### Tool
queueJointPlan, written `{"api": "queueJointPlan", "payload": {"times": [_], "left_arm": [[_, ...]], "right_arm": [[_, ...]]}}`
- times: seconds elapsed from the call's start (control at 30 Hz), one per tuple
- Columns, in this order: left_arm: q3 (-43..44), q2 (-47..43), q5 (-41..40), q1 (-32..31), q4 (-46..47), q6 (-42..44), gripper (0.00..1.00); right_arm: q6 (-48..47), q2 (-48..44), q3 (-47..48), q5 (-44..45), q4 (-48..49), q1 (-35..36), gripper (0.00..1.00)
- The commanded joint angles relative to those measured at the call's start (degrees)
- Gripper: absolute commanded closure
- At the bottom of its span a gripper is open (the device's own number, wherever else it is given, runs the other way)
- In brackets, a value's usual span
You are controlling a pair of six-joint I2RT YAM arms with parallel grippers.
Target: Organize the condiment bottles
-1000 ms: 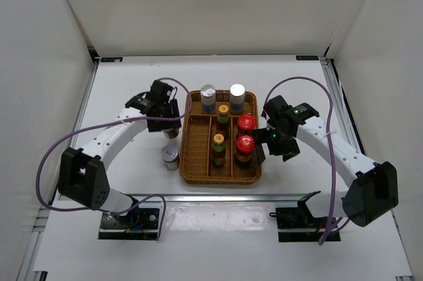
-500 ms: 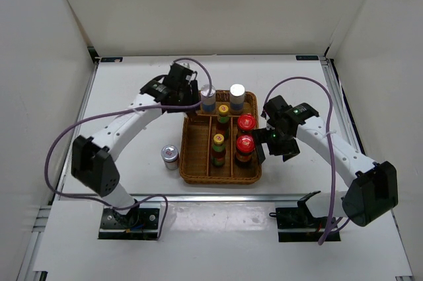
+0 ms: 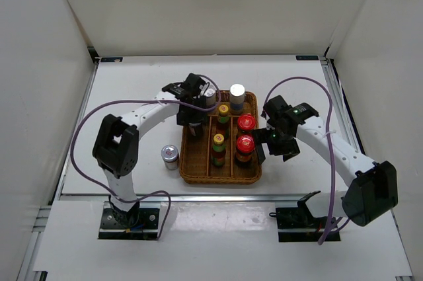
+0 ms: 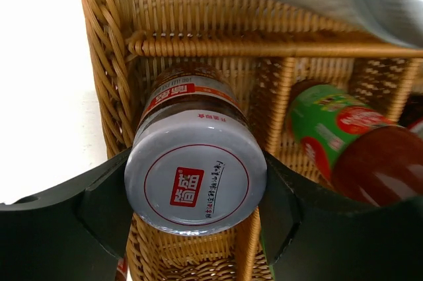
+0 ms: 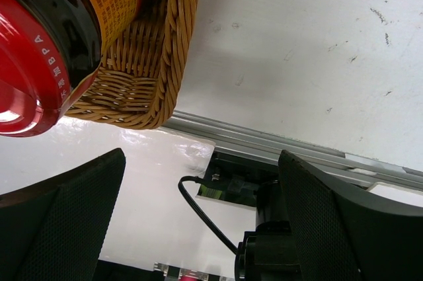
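Observation:
My left gripper (image 3: 193, 124) is shut on a short silver-lidded jar (image 4: 195, 182), held by its sides in the left front compartment of the wicker tray (image 3: 221, 180). A second silver-lidded jar (image 3: 170, 155) stands on the table left of the tray. Two silver-capped shakers (image 3: 237, 94) fill the back row, one partly behind my left wrist. Two yellow-capped bottles (image 3: 218, 145) stand in the middle column, and two red-capped jars (image 3: 245, 143) in the right one. My right gripper (image 3: 261, 151) hangs open beside the tray's right edge, with nothing between its fingers (image 5: 66, 221).
The tray's woven wall (image 4: 106, 63) and divider hem in the held jar. A green-labelled bottle (image 4: 330, 122) stands just right of it. A red-capped jar (image 5: 33, 49) and the tray corner (image 5: 142, 76) lie close to my right fingers. White walls enclose the table.
My left arm has carried the silver-lidded jar from the table left of the tray, over its left rim, to the left front compartment. The right arm has not moved.

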Motion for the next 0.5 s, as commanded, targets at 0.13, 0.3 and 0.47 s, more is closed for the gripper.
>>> {"api": "queueJointPlan", "payload": {"times": [0.13, 0.3, 0.47], "left_arm": [[-0.7, -4.0, 2.1, -0.1, 0.7, 0.1, 0.00], [-0.2, -15.8, -7.0, -0.1, -1.3, 0.1, 0.00], [-9.1, -30.4, -10.4, -0.1, -1.3, 2.5, 0.00]], "right_arm": [[0.4, 0.5, -0.4, 0.3, -0.4, 0.1, 0.00], [0.4, 1.0, -0.4, 0.3, -0.4, 0.1, 0.00], [0.4, 1.6, -0.4, 0.8, -0.4, 0.1, 0.00]]}}
